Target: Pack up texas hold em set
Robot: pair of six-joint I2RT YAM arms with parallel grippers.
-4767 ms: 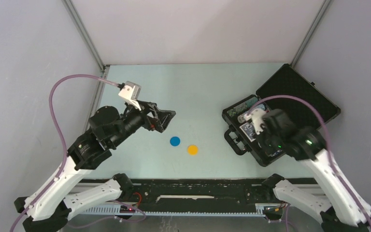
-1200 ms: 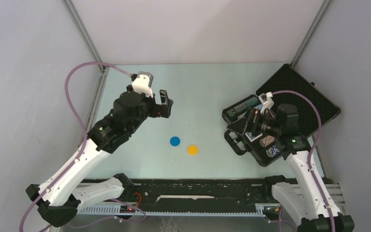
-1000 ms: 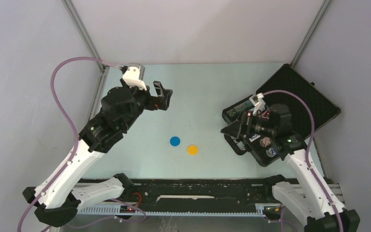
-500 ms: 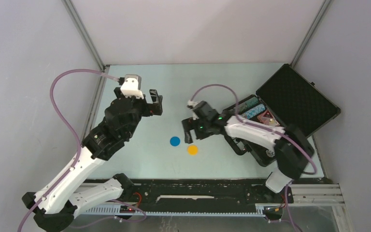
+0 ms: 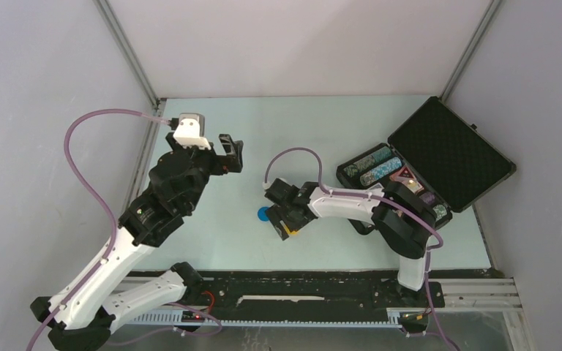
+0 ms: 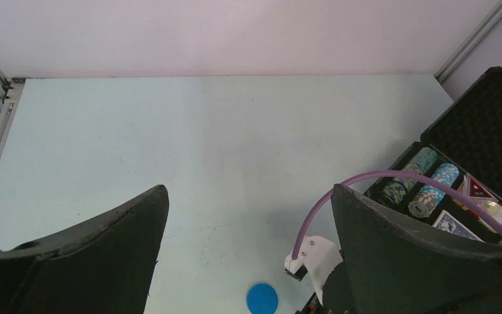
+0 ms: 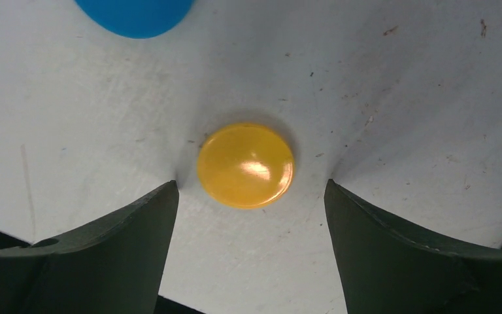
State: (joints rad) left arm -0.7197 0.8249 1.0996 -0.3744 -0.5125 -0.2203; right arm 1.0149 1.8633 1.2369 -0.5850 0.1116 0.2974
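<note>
The black case (image 5: 450,150) lies open at the right, with rows of poker chips (image 5: 372,165) and a red triangular marker (image 5: 410,175) in its foam base. On the table lie a blue disc (image 5: 263,214) and a yellow disc (image 7: 246,165). My right gripper (image 5: 287,223) is down over the yellow disc, open, one finger on each side of it, close but apart. The blue disc (image 7: 134,16) lies just beyond. My left gripper (image 5: 230,150) hangs open and empty above the table's left half. It looks down on the blue disc (image 6: 262,299) and the case's chips (image 6: 418,183).
The right arm's purple cable (image 6: 366,183) arcs over the table between the discs and the case. Grey walls with metal corner posts (image 5: 128,55) close in the table on three sides. A black rail (image 5: 293,285) runs along the near edge.
My right arm has swung left from the case to the discs and come down over the yellow one. My left gripper has drifted back toward the left.
</note>
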